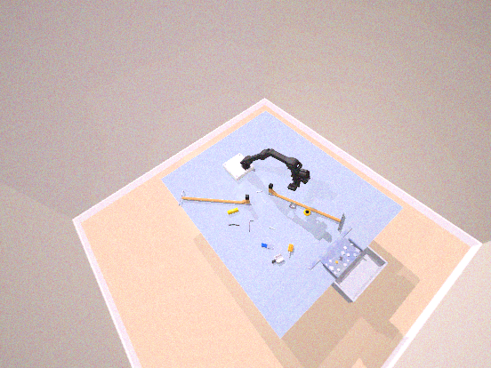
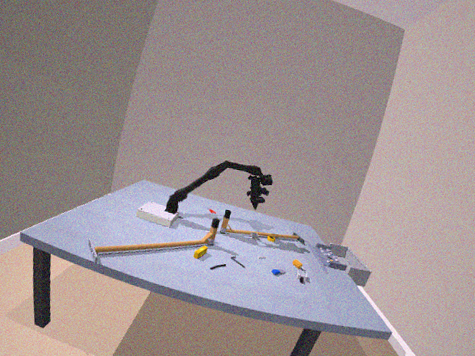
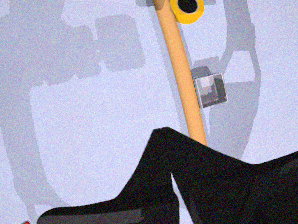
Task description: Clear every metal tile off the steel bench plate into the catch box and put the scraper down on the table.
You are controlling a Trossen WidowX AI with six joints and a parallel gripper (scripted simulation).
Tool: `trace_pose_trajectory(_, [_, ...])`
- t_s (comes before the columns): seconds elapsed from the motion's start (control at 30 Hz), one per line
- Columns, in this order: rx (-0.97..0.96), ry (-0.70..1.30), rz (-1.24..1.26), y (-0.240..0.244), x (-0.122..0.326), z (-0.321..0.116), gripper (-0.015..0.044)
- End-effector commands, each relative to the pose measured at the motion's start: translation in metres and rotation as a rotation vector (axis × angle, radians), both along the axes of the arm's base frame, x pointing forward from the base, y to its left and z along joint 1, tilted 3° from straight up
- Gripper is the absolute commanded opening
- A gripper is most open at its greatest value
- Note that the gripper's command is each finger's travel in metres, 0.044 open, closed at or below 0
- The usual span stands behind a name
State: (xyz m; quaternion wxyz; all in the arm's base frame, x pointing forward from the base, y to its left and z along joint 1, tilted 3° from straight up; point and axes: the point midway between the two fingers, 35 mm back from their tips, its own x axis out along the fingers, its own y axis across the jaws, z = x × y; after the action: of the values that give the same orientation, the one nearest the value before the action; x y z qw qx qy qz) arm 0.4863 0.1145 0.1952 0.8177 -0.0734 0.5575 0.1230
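Observation:
My gripper [image 1: 292, 188] [image 2: 255, 207] [image 3: 161, 135] is shut and empty. It hangs above the table beside one scraper [image 1: 289, 199] [image 2: 285, 236] [image 3: 177, 55], near the upright grip end. That scraper lies on the table, its wooden shaft running towards the plate, its metal blade near the plate. A second scraper [image 1: 213, 200] [image 2: 152, 246] lies towards the table's other end, blade at the edge. Several small metal tiles [image 1: 348, 254] are scattered on the steel plate. The catch box [image 1: 359, 277] [image 2: 359, 276] adjoins the plate's far end, past the table edge. Individual tiles are too small to tell apart clearly.
A yellow ring [image 1: 304, 213] [image 2: 271, 239] [image 3: 191, 19] and a clear-sided block [image 1: 293, 206] [image 3: 210, 90] lie beside the nearer scraper's shaft. A yellow block [image 1: 233, 212] [image 2: 200, 252], a blue piece [image 1: 264, 245] [image 2: 276, 271] and an orange piece [image 1: 291, 248] [image 2: 298, 263] lie farther away.

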Motion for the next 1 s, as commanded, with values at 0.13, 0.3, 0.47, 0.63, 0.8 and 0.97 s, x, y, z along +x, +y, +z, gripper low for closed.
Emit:
trace_pose_trajectory(0.13, [-0.002, 0.007, -0.012, 0.001, 0.005, -0.015, 0.0])
trace_pose_trajectory(0.3, [-0.002, 0.014, -0.015, 0.002, 0.008, -0.027, 0.0])
trace_pose_trajectory(0.47, [-0.003, 0.021, -0.018, 0.003, 0.011, -0.04, 0.0])
trace_pose_trajectory(0.63, [-0.004, 0.028, -0.021, 0.004, 0.014, -0.053, 0.0])
trace_pose_trajectory(0.8, [-0.005, 0.035, -0.024, 0.005, 0.016, -0.066, 0.0])
trace_pose_trajectory(0.97, [-0.006, 0.042, -0.027, 0.006, 0.017, -0.079, 0.0])
